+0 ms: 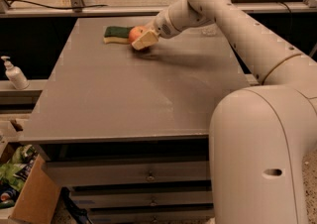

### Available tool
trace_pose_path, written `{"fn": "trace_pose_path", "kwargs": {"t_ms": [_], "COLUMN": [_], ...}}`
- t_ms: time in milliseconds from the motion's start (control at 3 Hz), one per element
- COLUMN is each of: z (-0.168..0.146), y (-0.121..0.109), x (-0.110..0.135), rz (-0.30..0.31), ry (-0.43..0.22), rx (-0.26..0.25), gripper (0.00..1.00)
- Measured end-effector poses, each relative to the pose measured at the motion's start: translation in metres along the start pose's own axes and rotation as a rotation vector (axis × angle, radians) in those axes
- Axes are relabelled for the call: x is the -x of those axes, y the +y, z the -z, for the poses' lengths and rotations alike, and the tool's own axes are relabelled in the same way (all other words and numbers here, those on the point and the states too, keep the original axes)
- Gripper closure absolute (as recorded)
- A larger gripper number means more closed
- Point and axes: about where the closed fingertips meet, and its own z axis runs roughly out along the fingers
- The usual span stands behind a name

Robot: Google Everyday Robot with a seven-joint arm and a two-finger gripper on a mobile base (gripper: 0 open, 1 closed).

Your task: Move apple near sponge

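The red-orange apple (135, 34) is at the far left part of the grey table (133, 94), right beside the sponge (117, 34), which lies flat with its dark green top up and yellow foam below. My gripper (142, 40) reaches in from the right and its pale fingers (145, 40) are around the apple, covering its right side. The apple is low, at or just above the table top; I cannot tell whether it touches the sponge.
A white pump bottle (14, 74) stands on a ledge left of the table. Drawers (129, 173) sit under the table top. A cardboard box (29, 198) with packets is on the floor at lower left. My arm's large body (262, 153) fills the right side.
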Motion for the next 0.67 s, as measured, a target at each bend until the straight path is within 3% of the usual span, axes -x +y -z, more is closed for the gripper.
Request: {"fn": "trace_pose_path", "kwargs": {"t_ms": [667], "z": [0.0013], "y": [-0.0004], "x": [-0.0001], "rz": [0.0], "ry": [0.003], "rx": [0.001], "gripper": [0.36]}}
